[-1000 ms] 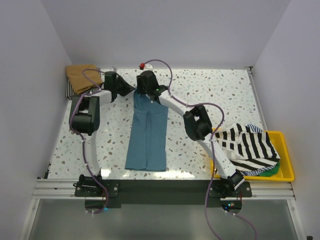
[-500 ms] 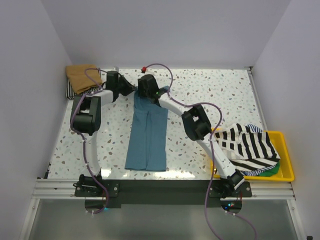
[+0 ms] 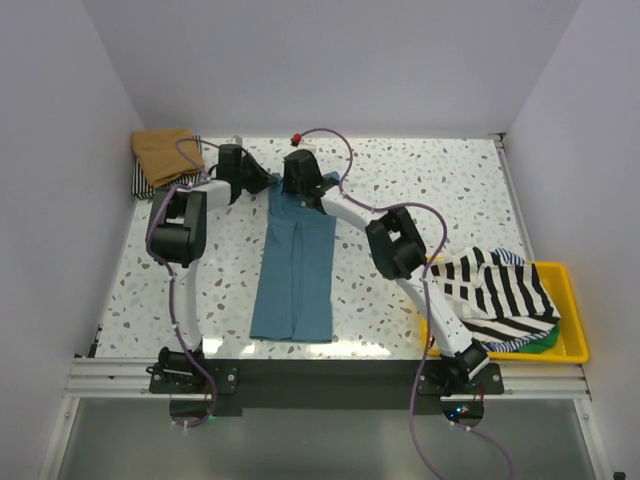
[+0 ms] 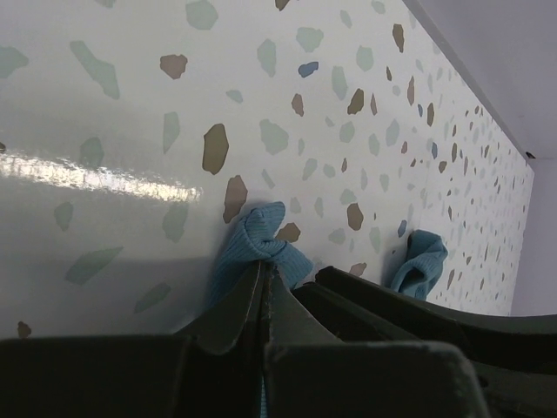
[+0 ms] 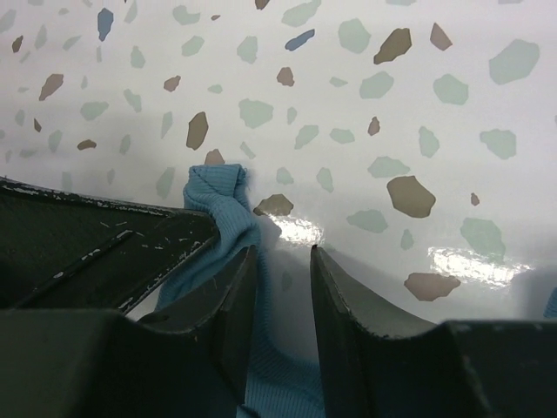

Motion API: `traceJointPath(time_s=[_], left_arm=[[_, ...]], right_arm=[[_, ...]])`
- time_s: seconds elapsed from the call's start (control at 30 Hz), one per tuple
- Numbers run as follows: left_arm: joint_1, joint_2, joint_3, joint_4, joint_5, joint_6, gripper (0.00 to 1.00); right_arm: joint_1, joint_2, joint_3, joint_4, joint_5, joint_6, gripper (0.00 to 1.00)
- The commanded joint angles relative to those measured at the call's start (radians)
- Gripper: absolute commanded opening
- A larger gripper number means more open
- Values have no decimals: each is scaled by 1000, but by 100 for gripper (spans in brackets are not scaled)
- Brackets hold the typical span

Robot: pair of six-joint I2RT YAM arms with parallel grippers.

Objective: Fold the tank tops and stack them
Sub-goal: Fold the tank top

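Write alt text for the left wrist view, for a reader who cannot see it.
The left pincer, shut tight, points at a bunched strap of the teal-blue tank top over a glossy white table speckled with coloured flecks. A second blue strap end pokes up further to the right.

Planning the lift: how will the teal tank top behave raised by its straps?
Teal tank top is probably floppy: its strap bunches into a wad near the left hand. Likely light, since it lies thin and flat. Neither hand grips it yet; lifting by one strap would probably sag one-sided.
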State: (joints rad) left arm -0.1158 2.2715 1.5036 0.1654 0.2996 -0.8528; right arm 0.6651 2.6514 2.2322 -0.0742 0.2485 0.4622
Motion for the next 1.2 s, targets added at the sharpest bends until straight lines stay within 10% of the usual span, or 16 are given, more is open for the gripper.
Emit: traceJointPath(time_s=[0.0, 0.6, 1.17], left_arm=[[-15, 25, 52, -13, -34, 4, 0], [-108, 97, 201, -285, -487, 1, 6], [-119, -46, 116, 63, -245, 106, 50]], right_arm=[[-12, -94, -5, 34, 23, 26, 35], [-39, -223, -88, -62, -72, 16, 39], [-55, -534, -394, -274, -81, 38, 44]])
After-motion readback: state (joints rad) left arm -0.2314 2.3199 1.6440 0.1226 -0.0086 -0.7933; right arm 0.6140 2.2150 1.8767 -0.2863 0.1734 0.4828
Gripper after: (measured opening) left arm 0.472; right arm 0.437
